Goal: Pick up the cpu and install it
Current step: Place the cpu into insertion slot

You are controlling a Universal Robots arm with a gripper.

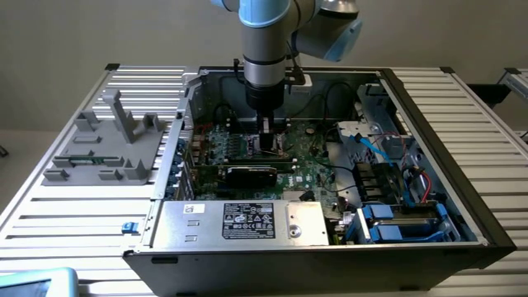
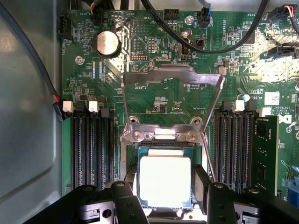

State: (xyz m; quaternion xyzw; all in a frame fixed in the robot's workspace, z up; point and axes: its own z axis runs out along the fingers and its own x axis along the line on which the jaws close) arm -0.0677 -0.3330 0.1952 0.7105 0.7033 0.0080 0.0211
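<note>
Item: cpu (image 2: 165, 181), silvery top up, clamped between the tool's (image 2: 166, 175) two dark fingers (image 2: 202, 179) (one on each side). Just beyond the fingertips: metal load frame (image 2: 172, 77), swung open, over the green motherboard (image 2: 84, 74) beneath the tool.

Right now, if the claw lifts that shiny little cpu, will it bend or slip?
Probably stiff: the cpu looks like a flat metal-topped square. Likely light, being small beside the motherboard. Its smooth top might be slippery, so the claw pinching its edges makes sense.
</note>
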